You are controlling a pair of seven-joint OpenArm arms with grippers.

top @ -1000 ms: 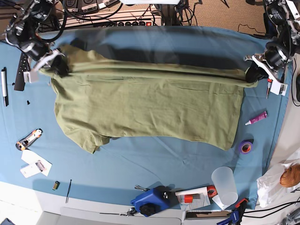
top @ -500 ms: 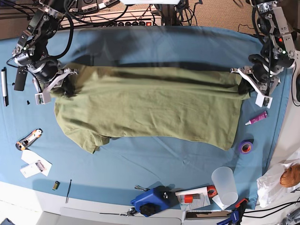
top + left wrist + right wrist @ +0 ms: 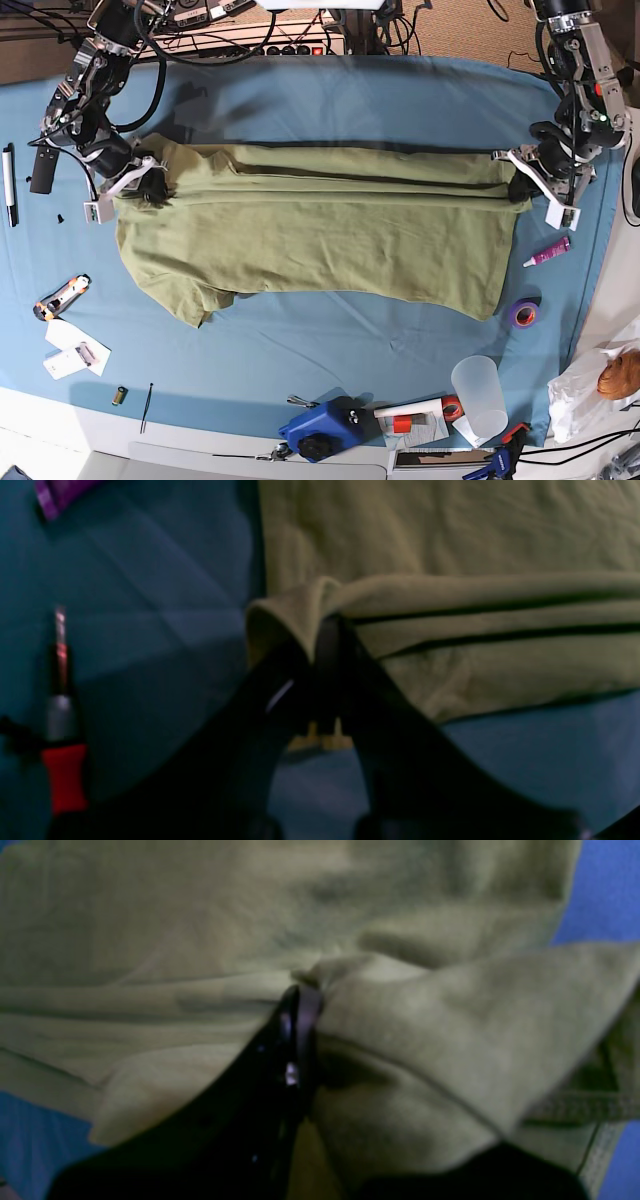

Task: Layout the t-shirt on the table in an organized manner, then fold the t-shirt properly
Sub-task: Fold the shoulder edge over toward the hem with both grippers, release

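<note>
The t-shirt (image 3: 320, 235) lies spread crosswise on the table (image 3: 330, 90), its far long edge doubled over toward the near side so that a thick folded band runs along the top of the cloth from one arm to the other. It is soft, limp cotton, light enough to lift by two corners, but it sags and creases wherever it is unsupported, and the stacked layers could slide apart if only the top one is pinched. In my judgement the best hold is right at the two ends of that folded band, through all layers, with the cloth kept taut between the arms. That is where it is held now: the left gripper (image 3: 320, 630) has its fingers clenched on the bunched corner at the hem end of the t-shirt, and the right gripper (image 3: 300, 1000) has its fingers clenched on a gathered lump of cloth at the opposite end, near the sleeve. Beyond the hem end of the t-shirt, on the blue cover, lie a purple tube (image 3: 548, 251) and a roll of purple tape (image 3: 523, 314); a red-handled screwdriver (image 3: 62, 760) rests just beside the left gripper. Past the sleeve end lies a black pen (image 3: 9, 185).
</note>
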